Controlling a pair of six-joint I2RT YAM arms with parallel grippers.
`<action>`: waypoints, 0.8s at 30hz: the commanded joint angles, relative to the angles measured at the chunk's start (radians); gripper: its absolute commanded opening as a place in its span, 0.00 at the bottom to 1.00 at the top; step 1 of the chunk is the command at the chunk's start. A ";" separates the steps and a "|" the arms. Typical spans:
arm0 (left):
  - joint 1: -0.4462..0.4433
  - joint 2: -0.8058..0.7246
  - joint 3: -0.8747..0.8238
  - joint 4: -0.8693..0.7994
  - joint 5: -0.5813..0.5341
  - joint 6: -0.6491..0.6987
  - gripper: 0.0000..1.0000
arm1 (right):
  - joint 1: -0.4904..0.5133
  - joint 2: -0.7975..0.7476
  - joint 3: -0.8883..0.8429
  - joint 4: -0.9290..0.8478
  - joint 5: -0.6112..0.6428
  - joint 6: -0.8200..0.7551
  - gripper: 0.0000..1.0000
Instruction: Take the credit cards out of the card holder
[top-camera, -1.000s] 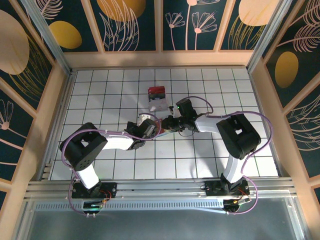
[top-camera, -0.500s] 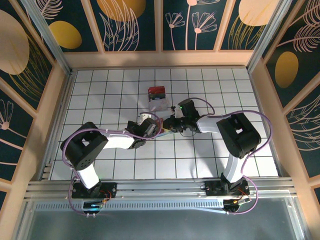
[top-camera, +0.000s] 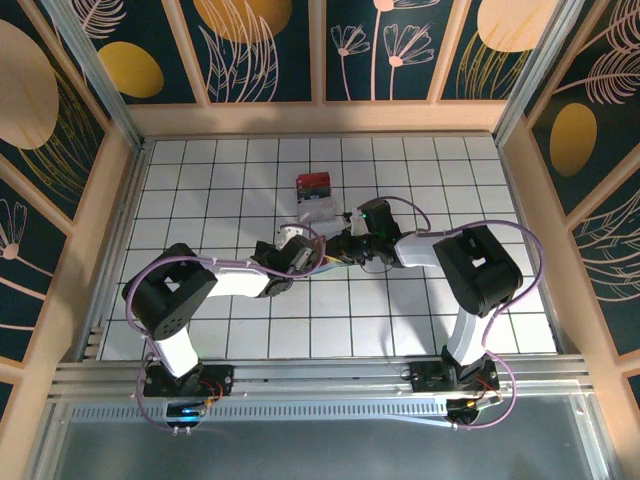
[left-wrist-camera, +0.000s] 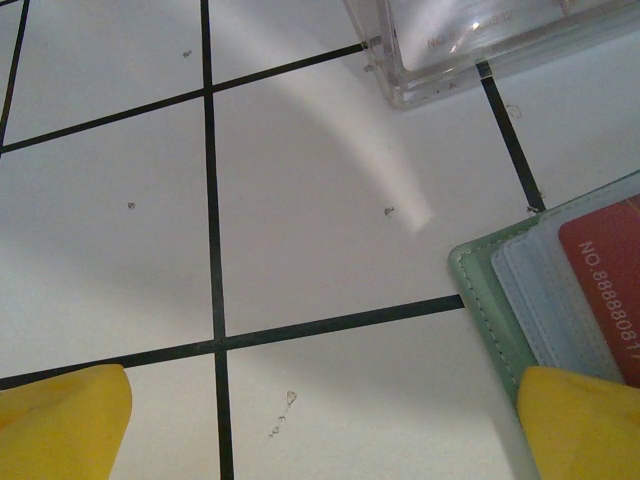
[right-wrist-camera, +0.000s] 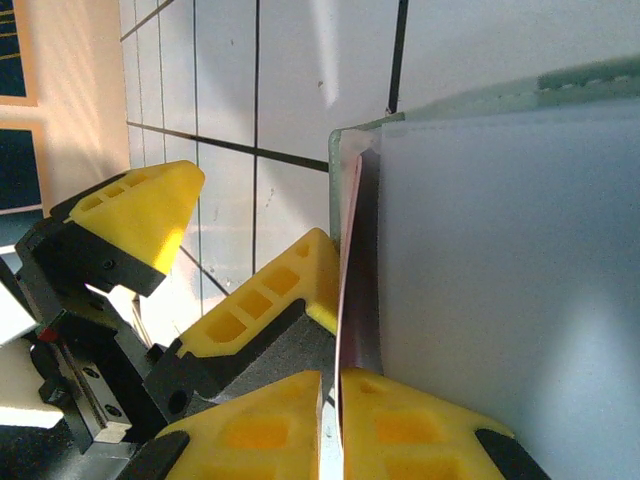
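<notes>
The left gripper (left-wrist-camera: 320, 430) is standing wide open, one jaw seemingly pressing the corner of the card holder (left-wrist-camera: 500, 300) lying on the table (left-wrist-camera: 300, 250). Just beyond, the right gripper (right-wrist-camera: 332, 420) is pinching, nearly shut, the thin edge of a red card (right-wrist-camera: 358, 270) running straight away from its fingers.

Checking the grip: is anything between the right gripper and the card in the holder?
Nothing visible: the right gripper pinches the red card by its edge at the card holder; the left gripper sits beside it.
</notes>
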 joint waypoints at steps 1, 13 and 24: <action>-0.003 0.049 0.001 -0.061 0.033 0.011 0.99 | 0.013 -0.041 -0.014 0.073 -0.090 0.023 0.11; -0.002 0.051 0.001 -0.064 0.027 0.011 0.99 | -0.027 -0.069 -0.028 0.074 -0.093 0.022 0.13; -0.003 0.048 -0.002 -0.067 0.022 0.005 0.99 | -0.034 -0.084 -0.031 0.024 -0.048 -0.001 0.01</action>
